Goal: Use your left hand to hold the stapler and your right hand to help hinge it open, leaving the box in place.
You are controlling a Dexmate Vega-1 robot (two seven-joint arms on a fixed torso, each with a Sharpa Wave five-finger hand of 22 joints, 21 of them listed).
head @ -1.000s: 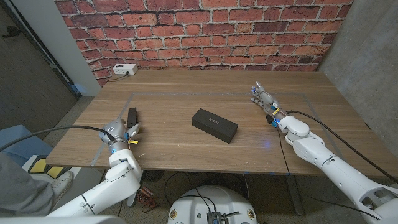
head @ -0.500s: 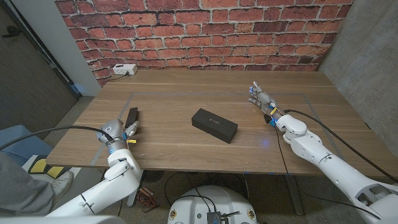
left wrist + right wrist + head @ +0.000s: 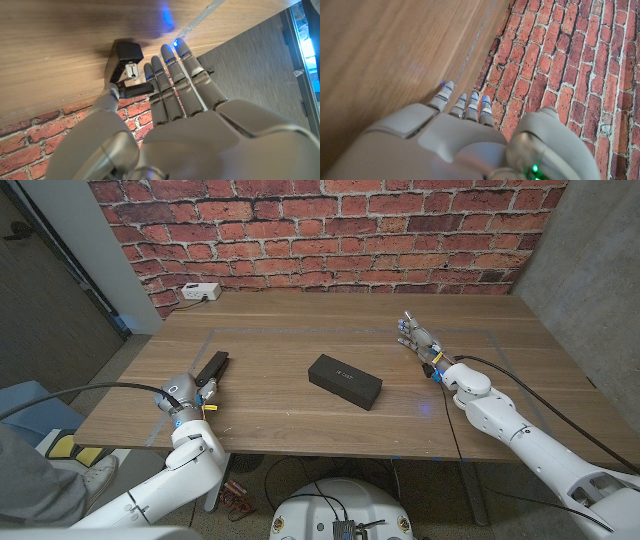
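Note:
The black stapler lies on the wooden table near its left edge. In the left wrist view its front end sits just beyond my left hand, between the thumb tip and the straight fingers; I see no grip on it. In the head view that left hand is right behind the stapler. The black box lies at the table's middle, untouched. My right hand hovers right of the box with fingers stretched out and holding nothing; the right wrist view shows the same hand over bare wood.
A white power box sits at the table's back left corner, under the brick wall. Thin tape lines mark a rectangle on the tabletop. A person's leg and shoe show at the bottom left, off the table.
The stapler now lies more slanted, its far end swung right, with my left hand close behind it. My right hand has drifted slightly left toward the box.

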